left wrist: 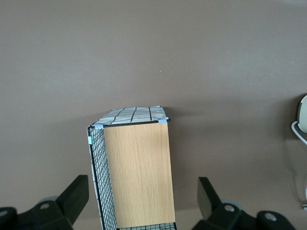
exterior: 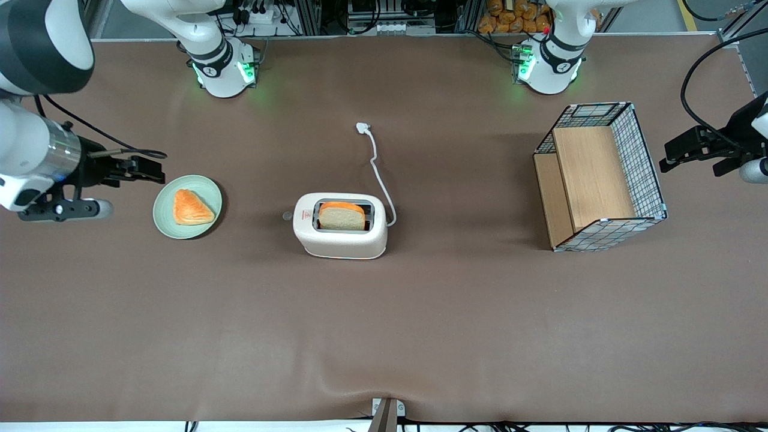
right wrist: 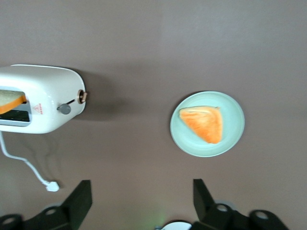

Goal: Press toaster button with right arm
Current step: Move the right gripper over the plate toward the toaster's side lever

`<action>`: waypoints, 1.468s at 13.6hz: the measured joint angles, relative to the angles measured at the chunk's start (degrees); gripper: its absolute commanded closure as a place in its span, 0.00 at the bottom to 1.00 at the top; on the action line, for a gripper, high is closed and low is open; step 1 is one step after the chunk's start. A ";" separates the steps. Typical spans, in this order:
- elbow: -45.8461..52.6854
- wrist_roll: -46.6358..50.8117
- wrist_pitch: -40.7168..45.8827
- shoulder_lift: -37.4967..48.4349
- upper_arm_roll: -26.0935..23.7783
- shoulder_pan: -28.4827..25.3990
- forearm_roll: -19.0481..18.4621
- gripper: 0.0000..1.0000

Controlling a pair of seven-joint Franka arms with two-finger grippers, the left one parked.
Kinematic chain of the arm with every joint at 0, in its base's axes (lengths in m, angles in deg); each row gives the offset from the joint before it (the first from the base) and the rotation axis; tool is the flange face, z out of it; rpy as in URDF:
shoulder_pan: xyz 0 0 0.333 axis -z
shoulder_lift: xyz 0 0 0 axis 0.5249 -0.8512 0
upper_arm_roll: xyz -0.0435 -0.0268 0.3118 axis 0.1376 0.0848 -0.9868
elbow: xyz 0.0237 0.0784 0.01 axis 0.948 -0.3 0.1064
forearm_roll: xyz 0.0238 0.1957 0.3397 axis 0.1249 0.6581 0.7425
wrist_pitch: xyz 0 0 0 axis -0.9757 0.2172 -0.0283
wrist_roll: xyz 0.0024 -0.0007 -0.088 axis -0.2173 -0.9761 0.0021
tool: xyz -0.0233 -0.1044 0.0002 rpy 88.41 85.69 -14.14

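Toaster button juts from the toaster's narrow end toward the spread pincer (well apart).

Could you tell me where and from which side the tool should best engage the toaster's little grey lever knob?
Probably the small round grey lever knob itself, from above: it juts from the cream-white rounded toaster's narrow end facing the pale green plate. The open black tool hovers beside that plate.
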 measured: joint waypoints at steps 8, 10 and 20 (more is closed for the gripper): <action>-6.65 1.26 -7.50 -4.19 -0.12 -0.40 10.77 0.84; -7.87 1.57 -8.67 -4.19 -0.12 -0.50 11.63 1.00; -23.47 5.90 -30.83 -4.33 -0.44 -8.13 18.14 1.00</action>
